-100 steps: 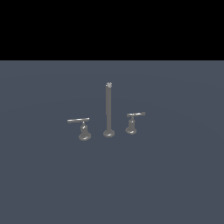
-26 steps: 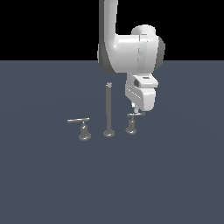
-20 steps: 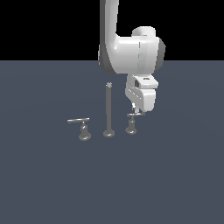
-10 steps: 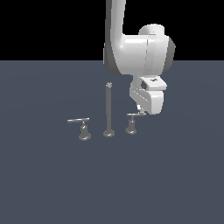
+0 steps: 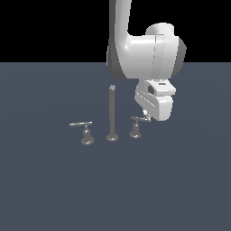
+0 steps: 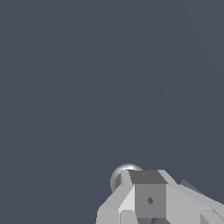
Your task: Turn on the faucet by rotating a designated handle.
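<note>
At the handle [image 5: 139,119], the end effector [image 5: 145,115]; no writing

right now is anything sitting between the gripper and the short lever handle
Nothing visible does. In the exterior view the gripper is right at the paler tip of the handle, with no other object between them. The spout post stands apart, toward the exterior view's left.

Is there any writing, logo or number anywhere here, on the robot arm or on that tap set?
None: no text shows in either view.
The arm is plain white.
The gripper, faucet and handle are bare grey.
</note>
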`<state>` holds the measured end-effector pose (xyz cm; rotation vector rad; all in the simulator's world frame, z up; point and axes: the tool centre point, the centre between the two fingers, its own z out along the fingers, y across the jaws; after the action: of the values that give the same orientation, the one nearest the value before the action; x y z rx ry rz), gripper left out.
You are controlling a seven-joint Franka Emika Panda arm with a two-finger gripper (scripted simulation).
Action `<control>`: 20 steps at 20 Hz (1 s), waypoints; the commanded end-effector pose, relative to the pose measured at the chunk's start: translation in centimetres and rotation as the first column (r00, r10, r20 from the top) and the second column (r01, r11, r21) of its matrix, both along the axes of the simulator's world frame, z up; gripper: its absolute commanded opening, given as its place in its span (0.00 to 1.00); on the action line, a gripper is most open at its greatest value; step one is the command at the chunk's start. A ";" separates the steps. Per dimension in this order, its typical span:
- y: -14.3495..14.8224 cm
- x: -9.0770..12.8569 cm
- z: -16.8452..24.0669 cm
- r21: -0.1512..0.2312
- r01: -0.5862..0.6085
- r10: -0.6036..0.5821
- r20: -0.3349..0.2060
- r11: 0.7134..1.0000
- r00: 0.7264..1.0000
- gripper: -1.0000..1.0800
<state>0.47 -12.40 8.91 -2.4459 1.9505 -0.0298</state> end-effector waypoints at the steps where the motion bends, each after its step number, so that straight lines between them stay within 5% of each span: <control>1: -0.3 -1.8 0.0 0.002 0.006 -0.006 -0.021 1.000 1.000 0.00; 18: 2.3 -5.7 0.0 0.001 0.010 -0.010 -0.022 1.000 1.000 0.00; 20: 0.7 -5.4 0.0 -0.004 0.033 -0.033 -0.017 0.999 0.999 0.00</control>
<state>-4.95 -11.70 8.86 -2.4240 2.0001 -0.0128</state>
